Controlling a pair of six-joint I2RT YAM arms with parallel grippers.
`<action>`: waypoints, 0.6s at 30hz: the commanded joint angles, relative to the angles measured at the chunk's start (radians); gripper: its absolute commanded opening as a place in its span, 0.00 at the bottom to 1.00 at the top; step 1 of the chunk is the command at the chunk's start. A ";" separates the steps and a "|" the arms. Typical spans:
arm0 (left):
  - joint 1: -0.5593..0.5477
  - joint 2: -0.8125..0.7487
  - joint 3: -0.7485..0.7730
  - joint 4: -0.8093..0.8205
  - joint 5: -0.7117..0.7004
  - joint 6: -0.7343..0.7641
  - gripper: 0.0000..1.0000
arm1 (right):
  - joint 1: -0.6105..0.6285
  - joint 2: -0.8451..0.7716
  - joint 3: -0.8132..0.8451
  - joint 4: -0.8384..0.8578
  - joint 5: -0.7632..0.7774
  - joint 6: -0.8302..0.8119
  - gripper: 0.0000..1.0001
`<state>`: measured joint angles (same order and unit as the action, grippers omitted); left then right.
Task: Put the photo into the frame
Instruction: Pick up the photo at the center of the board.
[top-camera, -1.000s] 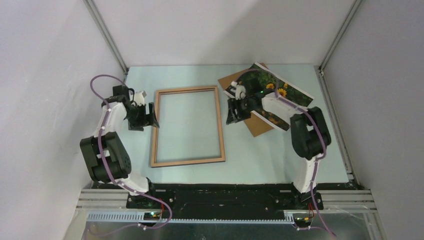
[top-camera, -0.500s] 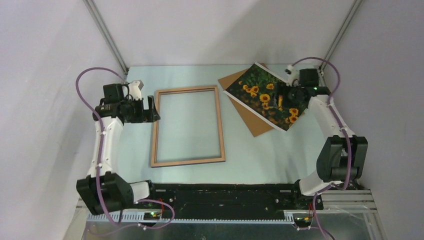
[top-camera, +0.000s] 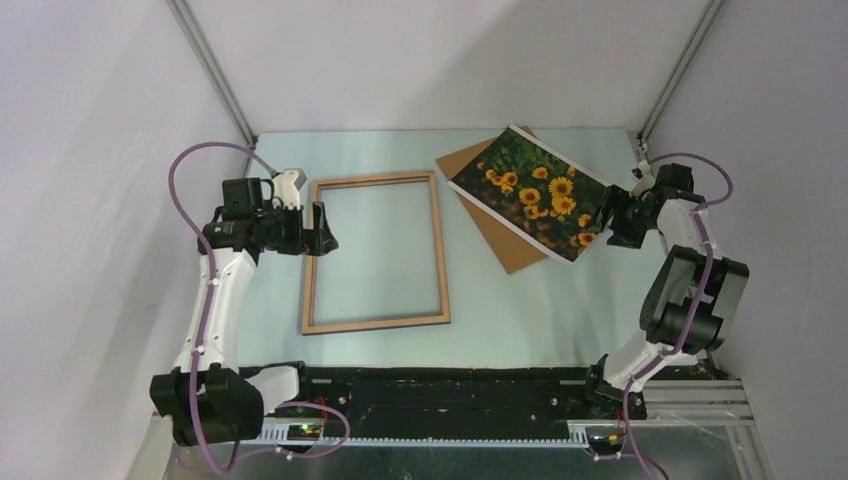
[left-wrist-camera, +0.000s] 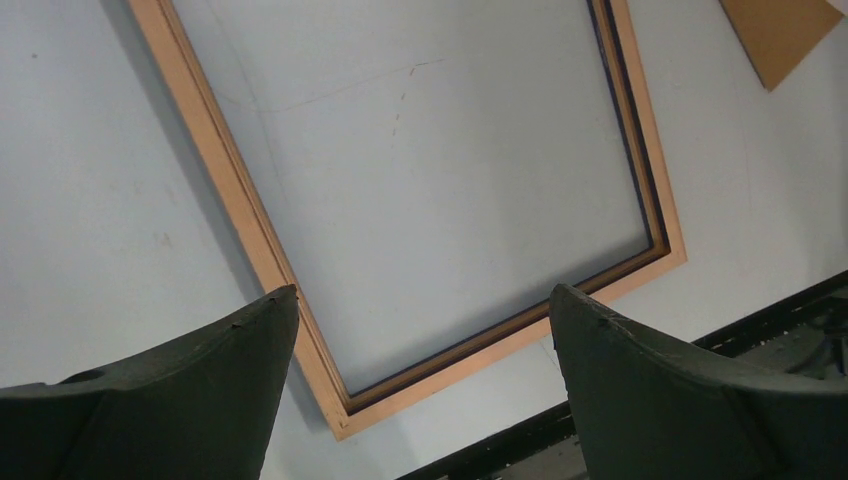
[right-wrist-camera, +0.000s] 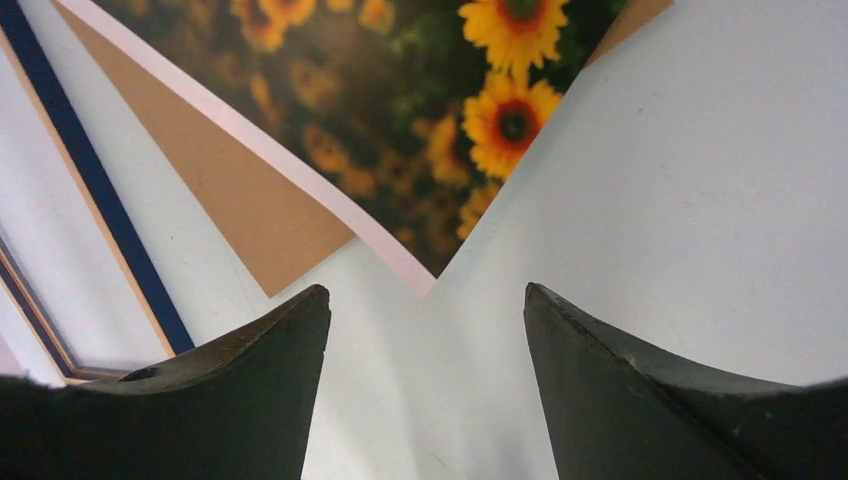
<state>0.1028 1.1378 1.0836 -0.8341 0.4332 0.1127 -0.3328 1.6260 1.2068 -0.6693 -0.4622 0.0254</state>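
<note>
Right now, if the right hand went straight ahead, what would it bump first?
Probably the photo: its corner lies just ahead of the right hand. How high the hand hovers is unclear.

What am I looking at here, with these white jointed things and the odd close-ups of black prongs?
These are two robot arms, bolted at the near edge of a pale table. The wide picture comes from a camera fixed above and behind them. The two close-ups come from a small camera on each arm's wrist, and the black prongs are that arm's own two fingers.

A wooden picture frame with nothing in it lies flat on the table, light wood face up. To its right lies a sunflower photo, picture side up and turned at an angle. It rests partly on a brown backing board.

The left gripper hangs above the frame's left side. The right gripper is beside the photo's right edge. Both are open and hold nothing.
</note>
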 joint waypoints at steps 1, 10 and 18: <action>-0.005 -0.002 0.003 0.050 0.077 0.003 1.00 | -0.016 0.083 -0.009 0.037 -0.035 0.021 0.75; -0.010 0.095 0.010 0.101 0.138 0.029 1.00 | -0.028 0.241 -0.008 0.102 -0.073 0.084 0.72; -0.012 0.185 0.018 0.159 0.153 -0.012 1.00 | -0.001 0.322 -0.007 0.159 -0.126 0.116 0.68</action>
<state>0.0982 1.2961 1.0824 -0.7315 0.5503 0.1123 -0.3538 1.8923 1.1976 -0.5663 -0.5644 0.1223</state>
